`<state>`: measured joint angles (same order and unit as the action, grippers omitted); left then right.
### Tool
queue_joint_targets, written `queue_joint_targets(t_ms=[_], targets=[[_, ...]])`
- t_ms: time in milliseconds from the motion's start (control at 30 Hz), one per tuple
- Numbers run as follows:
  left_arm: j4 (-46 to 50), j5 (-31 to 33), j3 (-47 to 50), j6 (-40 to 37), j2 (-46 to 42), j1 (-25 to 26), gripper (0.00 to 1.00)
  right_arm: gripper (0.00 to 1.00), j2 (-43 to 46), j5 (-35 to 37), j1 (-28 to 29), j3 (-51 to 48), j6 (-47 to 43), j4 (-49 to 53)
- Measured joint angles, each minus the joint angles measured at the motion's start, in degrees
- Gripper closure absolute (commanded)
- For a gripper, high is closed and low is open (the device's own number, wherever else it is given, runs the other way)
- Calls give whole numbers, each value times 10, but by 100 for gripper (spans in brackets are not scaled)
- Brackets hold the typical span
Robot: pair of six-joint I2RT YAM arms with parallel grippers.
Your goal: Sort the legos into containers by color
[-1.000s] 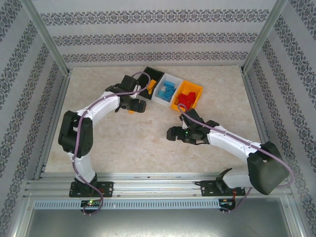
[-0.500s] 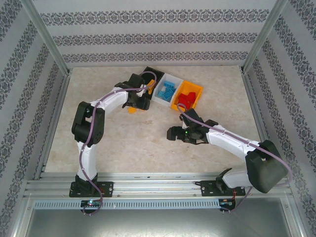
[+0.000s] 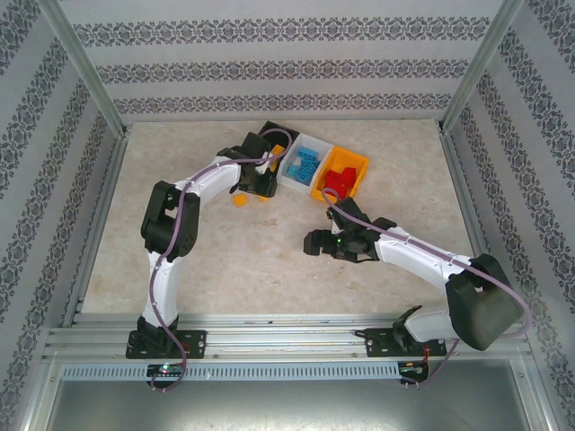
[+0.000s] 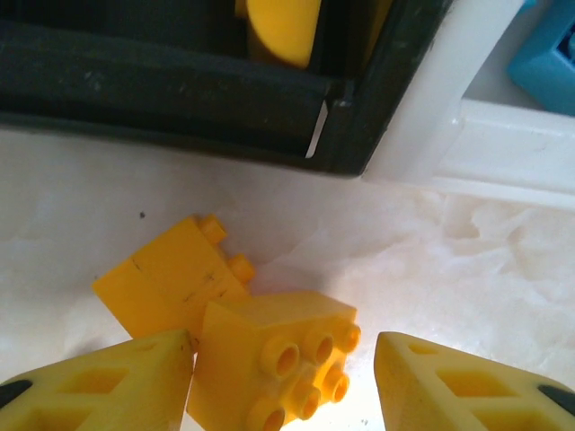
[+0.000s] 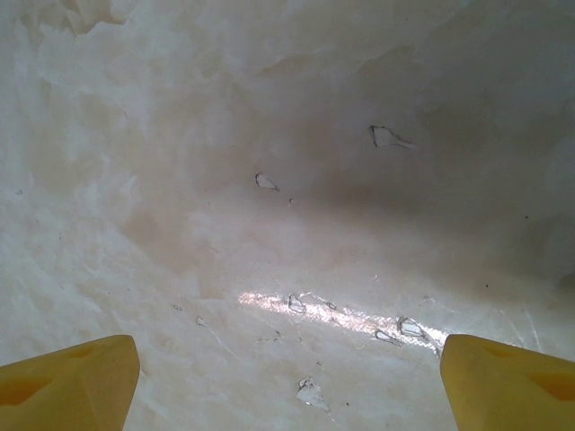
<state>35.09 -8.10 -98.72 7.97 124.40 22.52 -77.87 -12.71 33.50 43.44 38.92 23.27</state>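
Three orange-yellow legos lie on the table just in front of the black bin (image 4: 180,90). One studded lego (image 4: 269,359) sits between the fingers of my left gripper (image 4: 283,346), which is partly closed: it touches the left finger (image 4: 108,382), and a gap separates it from the right finger (image 4: 467,386). Another lego (image 4: 166,283) lies flat beside it. From above, my left gripper (image 3: 260,186) hovers by a yellow lego (image 3: 241,201). Another yellow lego (image 4: 283,27) rests inside the black bin. My right gripper (image 5: 287,386) is open over bare table.
The white bin (image 3: 289,176) holds light blue legos (image 3: 307,161), and the orange-yellow bin (image 3: 316,189) holds red legos (image 3: 339,180). My right gripper (image 3: 314,242) hangs mid-table. Metal frame posts and patterned walls enclose the table.
My left arm has swung right and reached farther, bringing its gripper closer to the black bin. The right arm has stayed in place.
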Motion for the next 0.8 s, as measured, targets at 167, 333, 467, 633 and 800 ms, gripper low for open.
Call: queue_joint_targets(t_ms=[167, 333, 467, 633, 800], targets=[[-2, -7, 0, 0, 2, 10, 45, 13, -6, 0, 0, 0, 0, 0], [-62, -50, 106, 20, -40, 35, 44, 13, -8, 0, -4, 5, -1, 1], [-68, -57, 215, 46, -136, 39, 37, 13, -23, 2, -4, 30, -6, 0], [-68, -29, 245, 57, -222, -7, 33, 13, -92, 3, -3, 102, -31, 3], [-58, 13, 211, 60, -228, -50, 30, 12, -191, 22, 6, 214, -33, 20]])
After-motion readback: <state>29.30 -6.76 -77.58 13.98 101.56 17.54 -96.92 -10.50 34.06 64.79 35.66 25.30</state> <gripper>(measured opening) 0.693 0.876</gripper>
